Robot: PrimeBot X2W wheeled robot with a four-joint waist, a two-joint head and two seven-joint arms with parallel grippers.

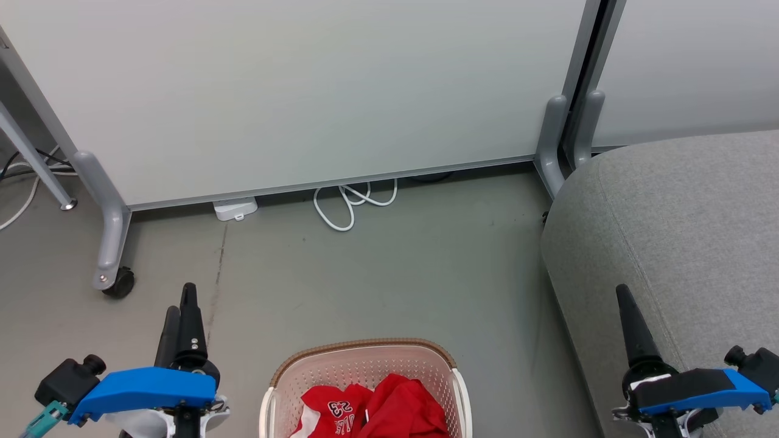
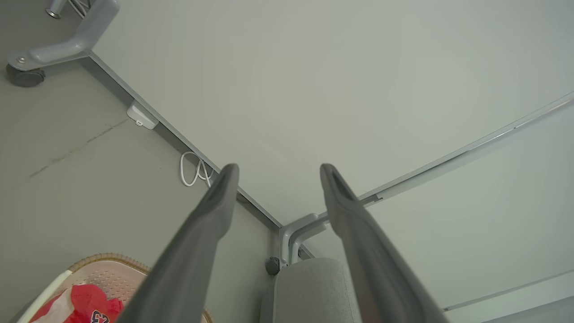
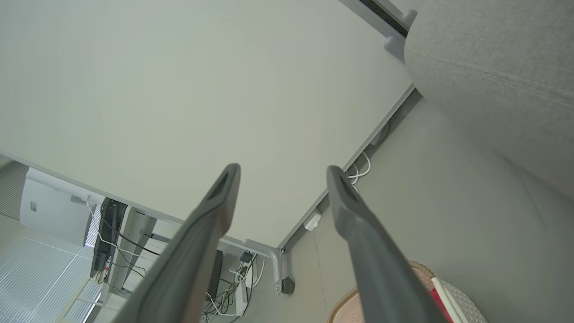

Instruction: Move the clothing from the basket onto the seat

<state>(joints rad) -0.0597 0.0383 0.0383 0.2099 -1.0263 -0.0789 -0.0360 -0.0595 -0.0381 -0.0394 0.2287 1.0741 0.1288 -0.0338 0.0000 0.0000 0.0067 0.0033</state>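
Sitting on the smooth grey floor (image 1: 377, 274) at the bottom edge of the head view, one cream plastic basket (image 1: 359, 367) with perforated walls and a brown woven-look rim holds the clothing (image 1: 401, 407). It is crumpled red jersey fabric in two bunches, the left one printed with white-outlined dark numerals, with a sliver of white lining beside it. Whether these are two separate garments I cannot tell. One seat (image 1: 688, 231), in grey woven upholstery with a rounded corner and a stitched seam, stands to the basket's right, with a strip of bare floor between them. The left gripper (image 2: 279, 168) and right gripper (image 3: 282, 168) each show two long, dark, tapered fingers. Both sets of jaws stand wide apart with nothing between them. Two pale partition panels (image 1: 304, 91) on grey metal feet close the far side. One looped white cable (image 1: 350, 204) and one small white box (image 1: 235, 208) lie at their base. Open floor lies between basket and panels.
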